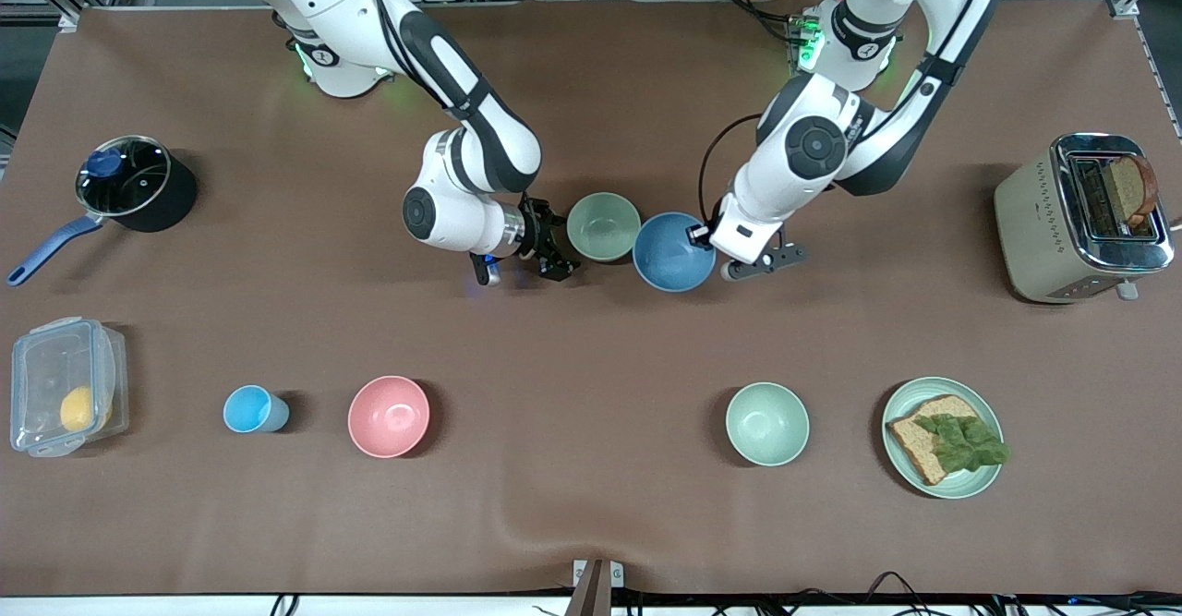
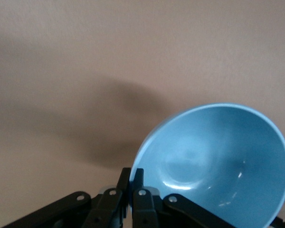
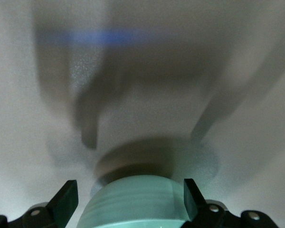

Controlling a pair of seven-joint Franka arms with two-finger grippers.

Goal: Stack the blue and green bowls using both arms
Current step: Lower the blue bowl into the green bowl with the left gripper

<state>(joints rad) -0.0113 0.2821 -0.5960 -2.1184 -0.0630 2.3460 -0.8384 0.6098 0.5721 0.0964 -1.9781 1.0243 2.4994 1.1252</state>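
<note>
The blue bowl [image 1: 673, 253] is near the table's middle, its rim just meeting the sage-green bowl [image 1: 603, 225]. My left gripper [image 1: 699, 233] is shut on the blue bowl's rim on the side toward the left arm's end. In the left wrist view the fingers [image 2: 138, 176] pinch the rim and the blue bowl [image 2: 218, 161] hangs tilted over its shadow. My right gripper [image 1: 557, 258] is open beside the green bowl, toward the right arm's end. In the right wrist view the green bowl's outer wall [image 3: 133, 204] lies between the spread fingers [image 3: 66, 197] of the right gripper [image 3: 129, 190].
A paler mint bowl [image 1: 766, 423], a pink bowl [image 1: 389, 416], a light-blue cup [image 1: 254, 409], a green plate with bread [image 1: 986, 479] and a clear box [image 1: 63, 398] lie nearer the front camera. A lidded pot [image 1: 134, 182] and a toaster [image 1: 1080, 217] stand at the table's ends.
</note>
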